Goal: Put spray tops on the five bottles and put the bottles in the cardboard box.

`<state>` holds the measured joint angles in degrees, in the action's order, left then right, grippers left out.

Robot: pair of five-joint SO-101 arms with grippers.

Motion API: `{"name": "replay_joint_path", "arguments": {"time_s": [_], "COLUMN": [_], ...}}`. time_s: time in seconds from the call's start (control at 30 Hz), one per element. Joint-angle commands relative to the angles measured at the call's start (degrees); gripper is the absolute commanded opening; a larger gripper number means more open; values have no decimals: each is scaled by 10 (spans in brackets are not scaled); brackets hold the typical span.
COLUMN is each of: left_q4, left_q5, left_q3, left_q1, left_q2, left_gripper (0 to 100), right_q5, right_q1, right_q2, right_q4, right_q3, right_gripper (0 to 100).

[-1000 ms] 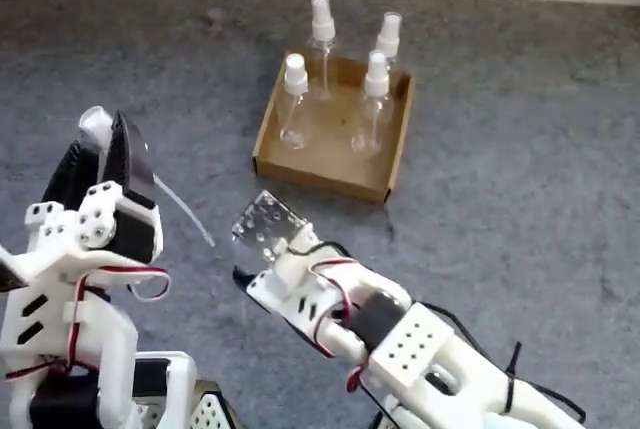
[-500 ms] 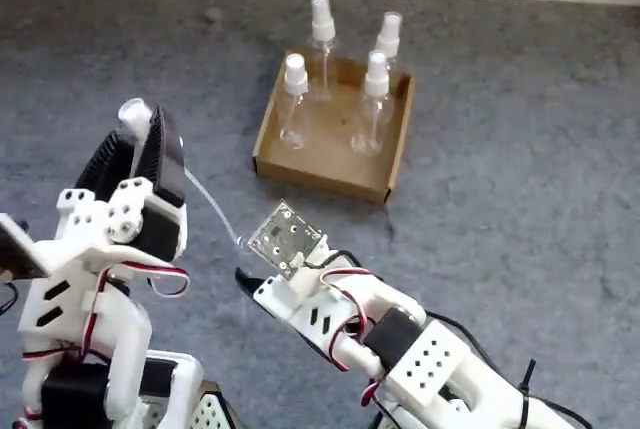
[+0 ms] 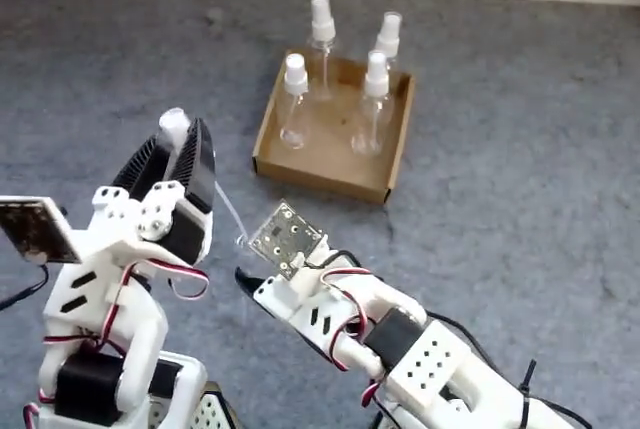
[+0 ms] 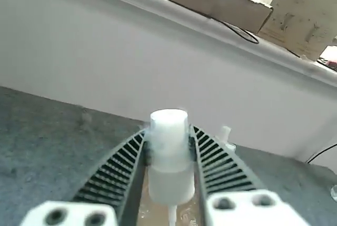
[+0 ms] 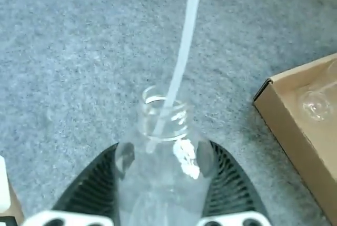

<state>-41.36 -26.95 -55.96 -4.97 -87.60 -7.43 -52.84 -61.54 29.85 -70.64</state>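
Near cardboard box (image 3: 320, 177) with capped bottles (image 3: 294, 99) | left tool (image 3: 182, 141) clamps spray top (image 4: 168, 155) | right tool (image 5: 166, 149) clamps bottle (image 5: 158, 194)

Counter (image 3: 520, 149): mottled grey.
Cardboard box (image 3: 325, 177): plain tan-brown.
Four bottles (image 3: 293, 114): clear, with white spray tops (image 3: 296, 73).
Fifth spray top (image 4: 168, 157): white, with a translucent tube (image 5: 184, 52).
Fifth bottle (image 5: 158, 184): clear.
Left end effector (image 4: 168, 131) and right end effector (image 5: 166, 149): black ribbed fingers (image 4: 121, 168), white housings.
Wires (image 3: 190, 271): red and black.

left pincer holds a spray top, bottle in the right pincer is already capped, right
Not capped: in the right wrist view the bottle in the right pincer has an open neck, with only the tube of the spray top entering it.
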Motion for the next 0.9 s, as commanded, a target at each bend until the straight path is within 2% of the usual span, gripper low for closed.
{"name": "replay_joint_path", "arguments": {"time_s": [0.0,0.23,0.47,0.67,0.87], "left_q4": [-7,-56,-64,-64,-62], "left_q5": [0,55,58,60,62], "left_q3": [-18,-69,-116,-146,-159], "left_q1": [-22,-71,-75,-77,-96], "left_q2": [3,3,3,3,3], "left_gripper": [4,4,4,4,4], "right_q5": [5,6,8,81,88], "right_q1": [-2,0,24,58,59], "right_q2": [-18,-19,-19,-19,-19], "right_q4": [-17,-18,-18,-20,-93], "right_q3": [6,9,11,11,10], "right_gripper": [4,4,4,4,4]}}
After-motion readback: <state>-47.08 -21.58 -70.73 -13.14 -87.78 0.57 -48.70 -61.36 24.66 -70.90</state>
